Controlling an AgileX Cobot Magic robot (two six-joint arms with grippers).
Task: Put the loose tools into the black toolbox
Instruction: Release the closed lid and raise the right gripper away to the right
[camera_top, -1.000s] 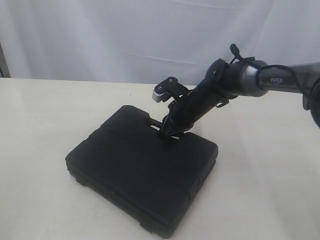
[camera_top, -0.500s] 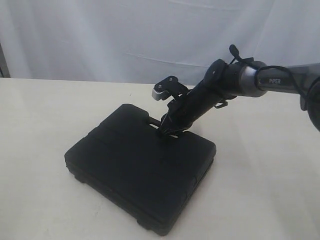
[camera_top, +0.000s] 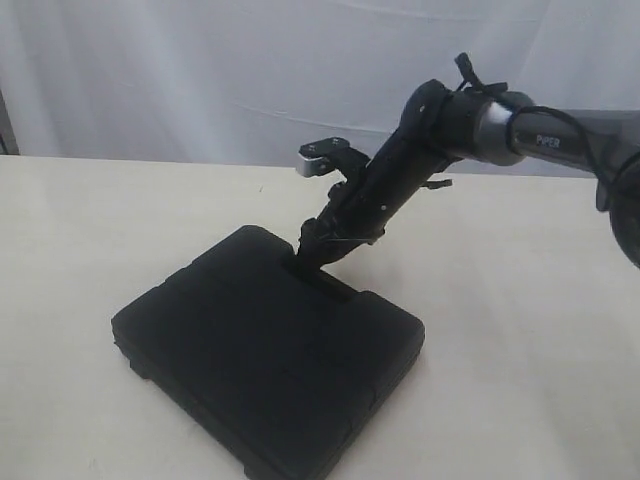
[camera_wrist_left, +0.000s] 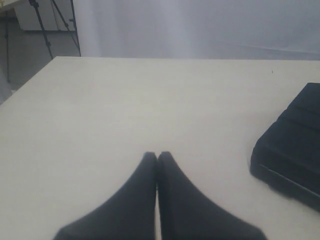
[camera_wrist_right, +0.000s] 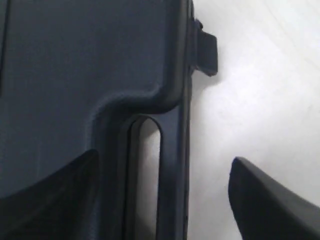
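The toolbox (camera_top: 265, 350) is laid flat on the surface (camera_top: 520, 330), towards 6 o'clock in the exterior view, with both halves shut together. The right gripper (camera_top: 306, 260) is set at the toolbox's 1 o'clock edge, where the handle (camera_wrist_right: 172, 150) lies. Its jaws are spread wide and nothing is clamped. One finger (camera_wrist_right: 50, 190) is poised over the toolbox's top and the other over the bare surface, so that the handle is straddled. This placing is judged to serve a pull, push or lift at that edge, perhaps to shift or open the toolbox. The left gripper (camera_wrist_left: 157, 162) is pressed closed on nothing and hung over the surface near a toolbox corner, probably parked out of the way.

Counted: one toolbox, one handle, one latch tab (camera_wrist_right: 206, 52), two grippers. No loose tools are seen; whether they are inside cannot be told.
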